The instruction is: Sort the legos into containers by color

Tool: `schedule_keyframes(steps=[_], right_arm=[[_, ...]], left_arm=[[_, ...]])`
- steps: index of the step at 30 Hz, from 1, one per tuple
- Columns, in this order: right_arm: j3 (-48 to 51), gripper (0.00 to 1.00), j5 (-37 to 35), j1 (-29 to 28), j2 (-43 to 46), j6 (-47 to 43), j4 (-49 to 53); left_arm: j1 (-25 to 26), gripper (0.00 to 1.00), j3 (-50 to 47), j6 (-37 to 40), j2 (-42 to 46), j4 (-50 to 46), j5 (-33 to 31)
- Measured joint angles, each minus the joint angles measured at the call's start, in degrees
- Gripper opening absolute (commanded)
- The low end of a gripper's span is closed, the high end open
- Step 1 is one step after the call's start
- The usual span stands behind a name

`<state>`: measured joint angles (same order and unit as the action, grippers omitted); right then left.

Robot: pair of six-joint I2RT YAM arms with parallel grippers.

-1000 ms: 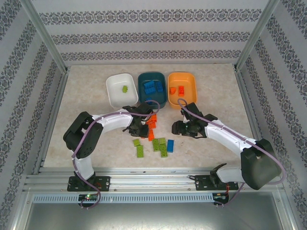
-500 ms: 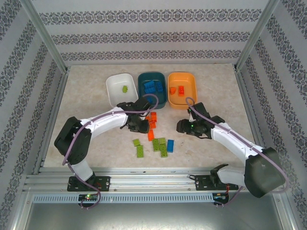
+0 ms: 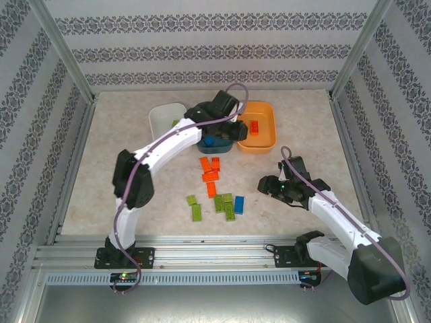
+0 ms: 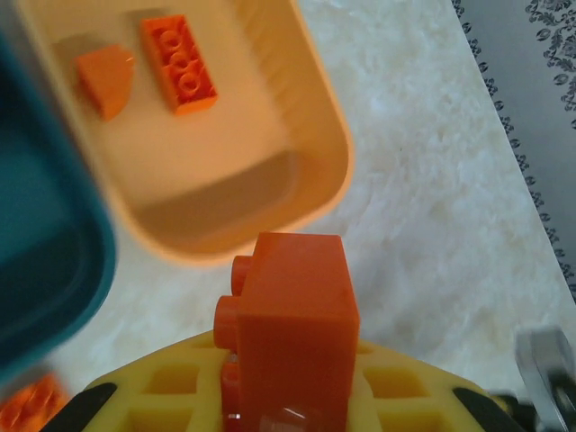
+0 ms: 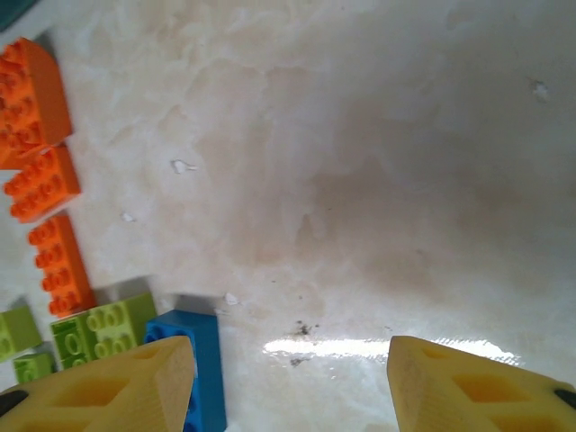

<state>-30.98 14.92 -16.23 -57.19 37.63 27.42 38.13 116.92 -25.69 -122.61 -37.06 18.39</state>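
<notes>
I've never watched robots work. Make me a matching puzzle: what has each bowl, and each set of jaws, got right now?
1. orange bowl
2. teal bowl
3. left jaws
4. right jaws

A. open, holding nothing
B. shut on an orange brick
C. has a blue brick inside
D. has orange pieces inside

Pairs: 1-D, 2-C, 3-B, 4-A

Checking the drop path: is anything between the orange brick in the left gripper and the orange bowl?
Nothing visible. The left gripper holds the brick right at the orange bowl's edge; the teal bowl sits beside it.
</notes>
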Motion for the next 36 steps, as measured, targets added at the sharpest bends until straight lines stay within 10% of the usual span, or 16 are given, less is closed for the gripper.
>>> schedule_keyframes(steps=[9, 36], right_arm=[[1.11, 0.59, 1.14, 0.00, 7.13, 1.70, 1.20], [2.97, 0.65, 0.83, -0.37, 10.62, 2.95, 4.09]], left_arm=[[-1.88, 0.12, 25.99, -2.82, -23.98, 1.29, 4.35], [-7.13, 0.51, 30.71, -19.65, -32.37, 14.60, 13.66]])
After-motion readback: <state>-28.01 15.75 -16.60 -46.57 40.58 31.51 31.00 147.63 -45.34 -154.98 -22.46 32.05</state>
